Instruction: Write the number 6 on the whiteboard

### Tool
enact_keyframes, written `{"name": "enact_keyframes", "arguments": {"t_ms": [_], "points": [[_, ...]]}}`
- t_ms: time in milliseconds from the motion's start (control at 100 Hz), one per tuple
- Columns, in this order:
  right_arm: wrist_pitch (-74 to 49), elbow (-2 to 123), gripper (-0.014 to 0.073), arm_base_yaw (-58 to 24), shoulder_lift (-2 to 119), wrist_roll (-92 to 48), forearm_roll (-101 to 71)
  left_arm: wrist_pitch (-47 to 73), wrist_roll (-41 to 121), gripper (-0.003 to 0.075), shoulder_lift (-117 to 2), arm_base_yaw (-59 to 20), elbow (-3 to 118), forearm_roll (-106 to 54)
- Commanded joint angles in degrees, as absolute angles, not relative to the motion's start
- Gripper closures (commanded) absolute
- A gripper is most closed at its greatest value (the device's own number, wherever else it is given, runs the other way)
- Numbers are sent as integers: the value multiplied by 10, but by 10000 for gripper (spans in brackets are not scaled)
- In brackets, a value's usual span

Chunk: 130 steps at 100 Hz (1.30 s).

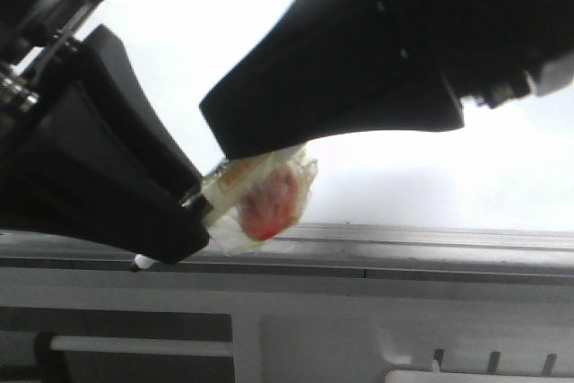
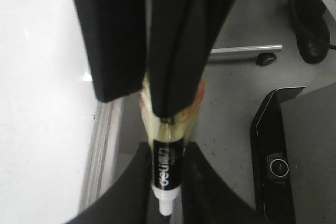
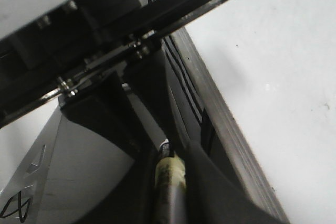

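While both grippers are closing on the marker (image 2: 167,169), we are holding it between them — left gripper (image 2: 168,203) pinching the black section next to the white end, right gripper (image 3: 170,182) clamping the taped barrel. Beyond the fingertips, the whiteboard (image 1: 502,168) is lying bare; no number 6 is showing. We are judging this a cap pull: we should be drawing straight along the barrel, keeping both pinches firm.

Lower centre of the left wrist view: a black-barrelled marker (image 2: 164,167) with white lettering and yellowish tape. Left there, the glossy white board (image 2: 42,103) has a grey metal rim. Both grippers' fingers (image 1: 108,168) are black.
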<state>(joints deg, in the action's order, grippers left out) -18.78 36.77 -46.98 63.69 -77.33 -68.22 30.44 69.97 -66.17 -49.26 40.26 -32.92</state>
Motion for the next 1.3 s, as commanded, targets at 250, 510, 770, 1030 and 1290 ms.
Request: {"name": "enact_keyframes", "arguments": {"t_ms": [250,510,770,1030,1290], "points": [[-184,387,657,-467,574,-776,-644,271,712,141,-630,-497,420,-359],[-89,372,657,-460,478,-776,-613,274,549,297,-480,-476,416,-344],[-137,348,657,-376,388,-776,-481,267,475,719,-281,-390,374,-332],[-253,377,657,-254,382,-622,-453,266,473,739,-219,-332,319,-364],[-197,383,657,-232,423,-611,-443,214,473,739,-228,-327,299,-415]]}}
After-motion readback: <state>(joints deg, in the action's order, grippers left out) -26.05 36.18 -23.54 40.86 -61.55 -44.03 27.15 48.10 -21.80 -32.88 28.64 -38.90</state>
